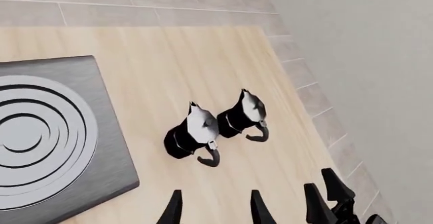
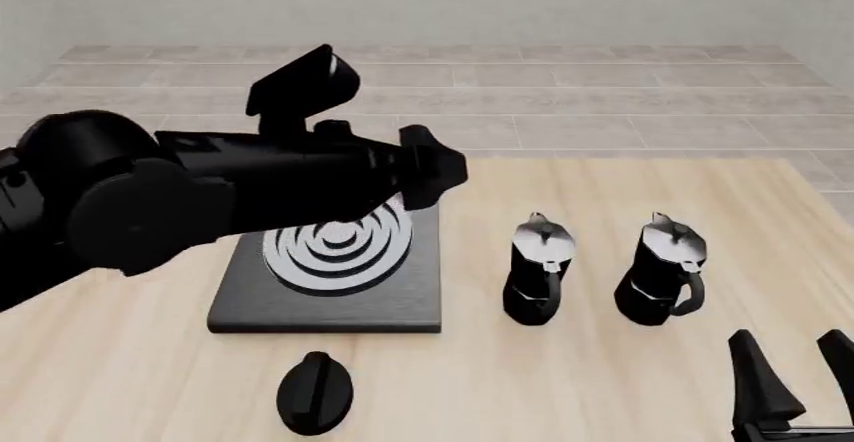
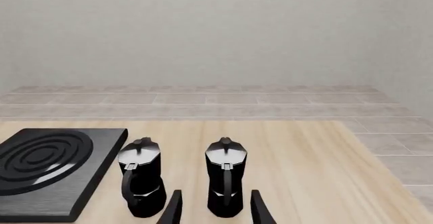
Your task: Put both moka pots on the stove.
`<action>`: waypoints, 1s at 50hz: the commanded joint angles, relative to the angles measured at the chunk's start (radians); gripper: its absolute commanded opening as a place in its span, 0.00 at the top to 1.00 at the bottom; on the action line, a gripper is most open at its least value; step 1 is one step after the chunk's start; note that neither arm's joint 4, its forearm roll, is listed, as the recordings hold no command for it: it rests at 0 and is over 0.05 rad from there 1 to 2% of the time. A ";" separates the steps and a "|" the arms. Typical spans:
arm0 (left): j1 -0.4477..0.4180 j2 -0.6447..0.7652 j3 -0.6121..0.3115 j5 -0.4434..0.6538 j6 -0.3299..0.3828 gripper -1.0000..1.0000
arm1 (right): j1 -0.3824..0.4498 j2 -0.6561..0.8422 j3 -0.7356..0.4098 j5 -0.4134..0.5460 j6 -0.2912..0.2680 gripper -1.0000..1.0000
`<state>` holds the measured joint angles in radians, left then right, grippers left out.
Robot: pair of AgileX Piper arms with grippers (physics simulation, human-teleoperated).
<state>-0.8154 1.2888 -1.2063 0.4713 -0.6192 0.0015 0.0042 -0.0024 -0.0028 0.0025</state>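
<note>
Wood-grain table point(image 2: 641, 382) carries every item; we see its far edge meeting grey tiled floor point(image 2: 601, 92), and its right edge lies just beyond the right-hand pot. Bare table surface extends on all sides of both pots.

We note the left arm point(image 2: 200, 187) reaching across and above the stove point(image 2: 400, 307), hiding the slab's far left part in the front view. The stove is a flat black square slab with a silver-grey ringed burner, and it lies left of centre. Its right edge runs near the left moka pot point(image 2: 538, 267) without touching it.

We find both pots upright on the table, side by side and apart, neither on the stove. The right moka pot point(image 2: 662, 267) stands with its handle toward the near edge.

We see the left pincer point(image 1: 213, 209) with its two fingers spread apart, holding nothing, above the table with both pots ahead of it. The right pincer point(image 2: 798, 377) sits low at the near right corner, fingers parted and empty; in its wrist view the right pot stands just ahead of the fingertips.

A round black knob point(image 2: 315, 392) lies near the stove's front edge.
</note>
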 commanded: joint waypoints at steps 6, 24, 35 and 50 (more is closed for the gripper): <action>0.008 0.134 -0.020 -0.096 -0.028 0.00 | -0.001 0.007 0.000 -0.004 -0.001 0.00; 0.005 0.257 -0.009 -0.197 -0.058 0.00 | -0.001 0.006 0.000 -0.004 -0.001 0.00; -0.005 0.323 -0.014 -0.240 -0.065 0.00 | -0.001 0.006 0.000 -0.004 -0.001 0.00; -0.031 0.409 -0.022 -0.291 -0.077 0.00 | -0.001 0.006 0.000 -0.004 -0.001 0.00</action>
<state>-0.8355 1.6390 -1.2214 0.2140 -0.6881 0.0015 0.0042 -0.0024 -0.0028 0.0025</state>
